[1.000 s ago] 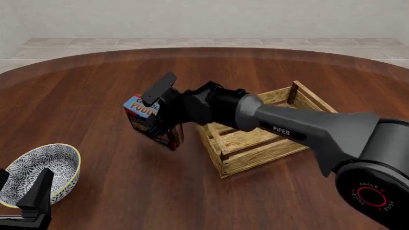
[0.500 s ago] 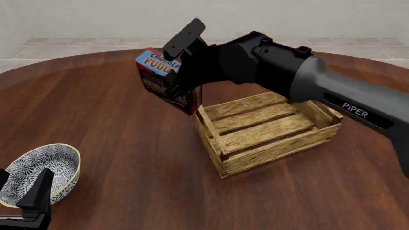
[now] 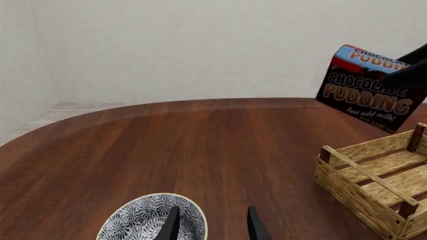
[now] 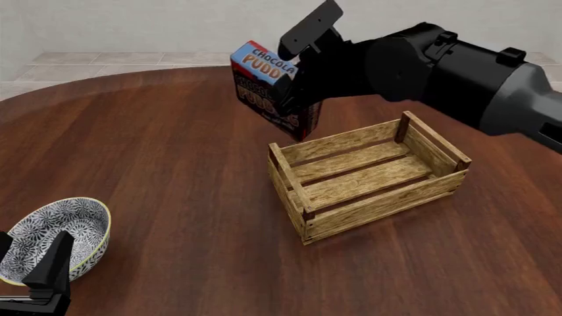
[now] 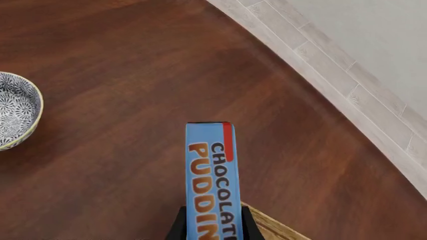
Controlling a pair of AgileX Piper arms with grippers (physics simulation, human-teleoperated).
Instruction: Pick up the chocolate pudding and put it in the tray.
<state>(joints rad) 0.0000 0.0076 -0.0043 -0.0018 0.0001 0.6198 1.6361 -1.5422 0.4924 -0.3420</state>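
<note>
The chocolate pudding (image 4: 262, 92) is a small carton with a blue top and a dark brown front. It hangs tilted in the air, with my right gripper (image 4: 291, 82) shut on it. It is above the table just beyond the tray's far left corner. The tray (image 4: 378, 207) is a light-wood slatted crate at centre right with nothing in it. In the right wrist view the pudding (image 5: 210, 180) fills the gap between the right gripper (image 5: 212, 227) fingers. The left wrist view shows the pudding (image 3: 367, 90) above the tray (image 3: 363, 187). My left gripper (image 4: 31, 262) stands open at the near left.
A round blue-white patterned bowl (image 4: 54, 234) sits at the near left, right by the left gripper (image 3: 213, 226); the bowl (image 3: 150, 220) shows beneath its fingers and the bowl (image 5: 17, 107) appears in the right wrist view. Tiled floor lies past the table's far edge.
My right arm has lifted the chocolate pudding off the table and carried it up and to the right, toward the tray's far left corner. The left arm has not moved.
</note>
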